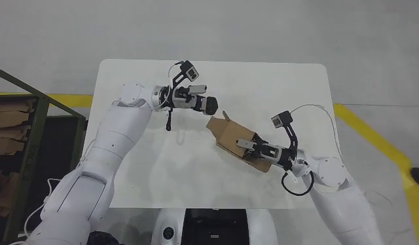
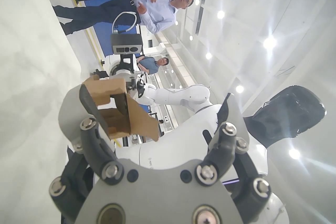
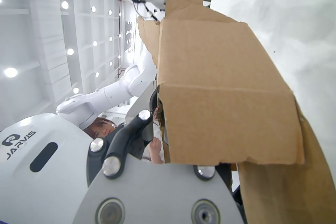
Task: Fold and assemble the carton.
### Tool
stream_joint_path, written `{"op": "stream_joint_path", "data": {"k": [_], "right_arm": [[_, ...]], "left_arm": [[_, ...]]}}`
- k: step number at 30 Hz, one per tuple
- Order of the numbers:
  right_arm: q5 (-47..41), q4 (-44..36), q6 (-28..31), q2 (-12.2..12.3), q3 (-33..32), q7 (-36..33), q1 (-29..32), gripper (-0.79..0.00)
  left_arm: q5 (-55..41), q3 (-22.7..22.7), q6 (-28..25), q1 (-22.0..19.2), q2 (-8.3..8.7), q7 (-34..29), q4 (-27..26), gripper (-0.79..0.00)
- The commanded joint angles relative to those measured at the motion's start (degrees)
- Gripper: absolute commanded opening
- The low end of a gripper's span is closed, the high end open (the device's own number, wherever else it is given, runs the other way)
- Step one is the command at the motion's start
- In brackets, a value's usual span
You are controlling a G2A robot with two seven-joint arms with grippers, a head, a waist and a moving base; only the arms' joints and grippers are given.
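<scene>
Brown carton [image 1: 234,137] is held up above white tabletop [image 1: 150,173], right of centre, sitting diagonal, partly folded, w/ flaps sticking out at the end facing the L arm. R claw [image 1: 247,143] is pinching the carton at its opposite end. In R wrist view one finger [image 3: 147,128] is pressing against the cardboard panel edge, other finger hiding behind cardboard. L claw [image 1: 211,105] is hovering just beside the flap end, not touching, spread wide, gripping nothing. L wrist view is showing both fingers [image 2: 90,107] well apart w/ the carton farther off. Rack w/ flat cardboard [image 1: 16,124] is standing off the tabletop's L edge in top view.
</scene>
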State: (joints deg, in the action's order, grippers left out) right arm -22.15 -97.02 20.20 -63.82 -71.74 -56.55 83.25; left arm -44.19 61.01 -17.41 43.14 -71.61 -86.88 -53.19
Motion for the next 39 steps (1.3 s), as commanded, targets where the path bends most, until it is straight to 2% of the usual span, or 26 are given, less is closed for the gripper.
{"op": "stream_joint_path", "data": {"k": [1, 9, 27, 39], "right_arm": [[-0.1, -0.2, 0.0, 0.1, 0.3, -1.1, 0.2, -0.785], [-0.8, -0.9, -1.0, 0.0, 2.6, -2.6, -0.3, -0.785], [-3.5, 3.1, -1.8, -0.3, 2.4, 3.1, -3.6, -0.785], [-4.1, 3.5, -2.0, -0.3, 2.5, 3.9, -3.8, -0.785]], "left_arm": [[0.0, -0.3, -0.1, -0.2, -0.12, 0.1, -0.1, 0.0], [0.2, -1.6, 0.1, -0.7, -0.66, 0.0, -0.1, 0.0], [-0.6, -1.9, 1.1, 0.6, -0.78, -1.1, -1.9, 0.0], [-1.0, -3.0, 1.1, 0.7, -1.04, -1.1, -1.7, 0.0]]}}
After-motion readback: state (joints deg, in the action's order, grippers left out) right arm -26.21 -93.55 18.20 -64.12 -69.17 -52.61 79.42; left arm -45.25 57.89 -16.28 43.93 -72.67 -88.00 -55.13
